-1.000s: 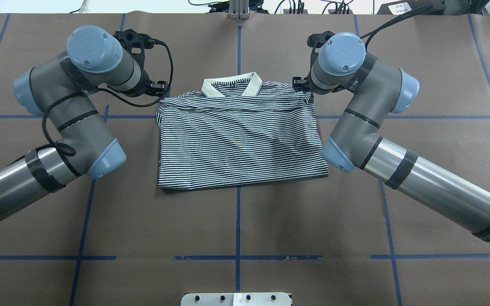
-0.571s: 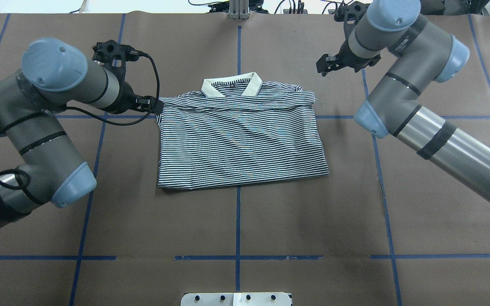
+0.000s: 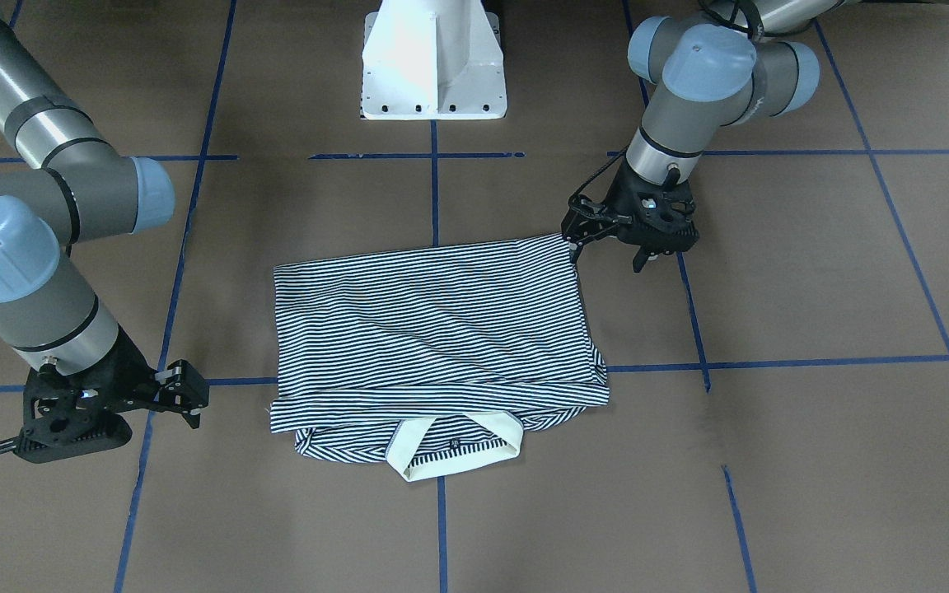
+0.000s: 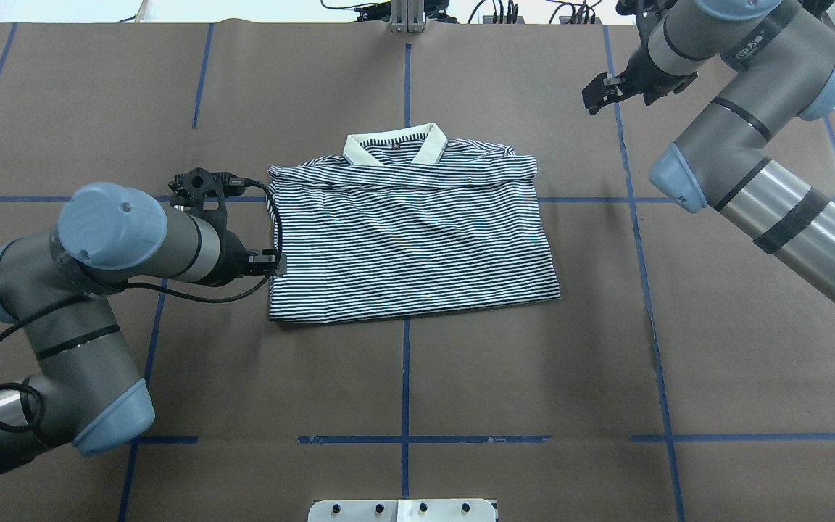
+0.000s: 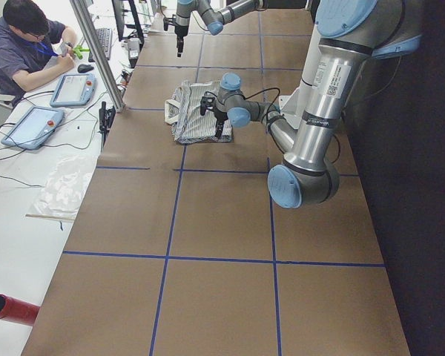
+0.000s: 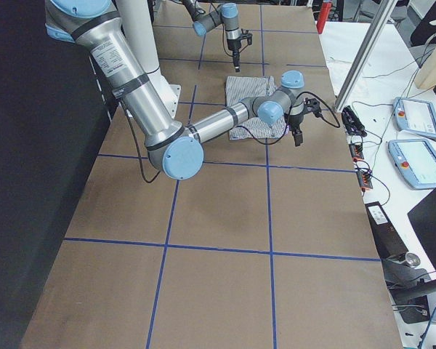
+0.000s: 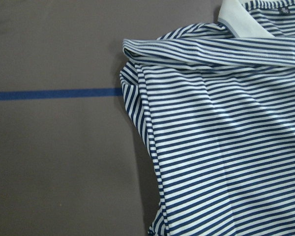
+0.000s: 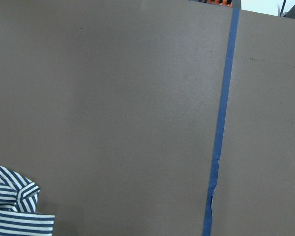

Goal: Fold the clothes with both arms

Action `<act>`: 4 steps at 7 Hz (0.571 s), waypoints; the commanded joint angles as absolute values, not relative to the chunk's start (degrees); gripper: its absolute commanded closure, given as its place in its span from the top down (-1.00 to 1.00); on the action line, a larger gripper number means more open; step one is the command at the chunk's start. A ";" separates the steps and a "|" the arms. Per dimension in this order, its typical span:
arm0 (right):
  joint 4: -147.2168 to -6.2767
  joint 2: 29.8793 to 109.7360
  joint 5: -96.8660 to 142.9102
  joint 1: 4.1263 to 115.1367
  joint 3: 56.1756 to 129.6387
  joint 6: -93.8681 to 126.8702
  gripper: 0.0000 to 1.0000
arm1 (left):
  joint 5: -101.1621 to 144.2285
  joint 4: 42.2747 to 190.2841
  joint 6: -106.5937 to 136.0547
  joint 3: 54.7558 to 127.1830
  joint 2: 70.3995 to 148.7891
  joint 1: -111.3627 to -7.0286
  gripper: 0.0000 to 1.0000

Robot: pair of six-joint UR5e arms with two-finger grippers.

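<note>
Status: polo shirt [image 4: 410, 239] lies flat mid-table [image 4: 533, 377] and is already halved. The fold line faces the robot, and the collar [image 4: 394, 147] pokes out at the far edge.

The left gripper [image 4: 274, 262] is at the shirt's left edge, nearer the folded corner than the collar; I can't tell if it is touching the fabric or how far over it it sits. Its fingers are apart; its wrist cam shows only cloth and brown paper. The right gripper [image 4: 595, 93] is up high, well off past the shirt's far right corner. Its fingers look spread and it holds nothing.

My read is that you're setting up a sideways fold, left edge carried over to the right. To do it clean:

- Check the left fingers are still apart before you descend. Go in from the side, low, along the paper.
- Get the lower finger under every layer. The wrist cam shows that edge stacked and slightly rolled, so a top-only pinch will likely peel the half-fold open.
- A single pinch on that long edge probably lets the collar end lag and skew. Use the free right gripper for a second pinch near the shoulder, and keep it high while it crosses.
- Lift just clear, travel square to the centre blue tape line [image 4: 406, 377], and lay edge on edge.
- Release only once the cloth is down.
</note>
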State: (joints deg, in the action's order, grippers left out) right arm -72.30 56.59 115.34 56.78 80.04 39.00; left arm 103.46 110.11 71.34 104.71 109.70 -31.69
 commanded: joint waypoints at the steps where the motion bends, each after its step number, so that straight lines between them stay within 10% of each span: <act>1: -72.25 56.86 115.31 56.87 80.07 38.94 1.00 | 101.17 110.92 76.55 104.41 109.42 -27.70 0.02; 4: -72.25 56.87 115.22 56.87 80.07 39.02 1.00 | 101.07 110.92 76.55 103.89 109.34 -26.54 0.00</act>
State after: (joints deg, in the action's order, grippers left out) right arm -72.25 56.86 115.25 56.86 80.13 38.99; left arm 101.12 110.91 76.44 104.14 109.35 -26.89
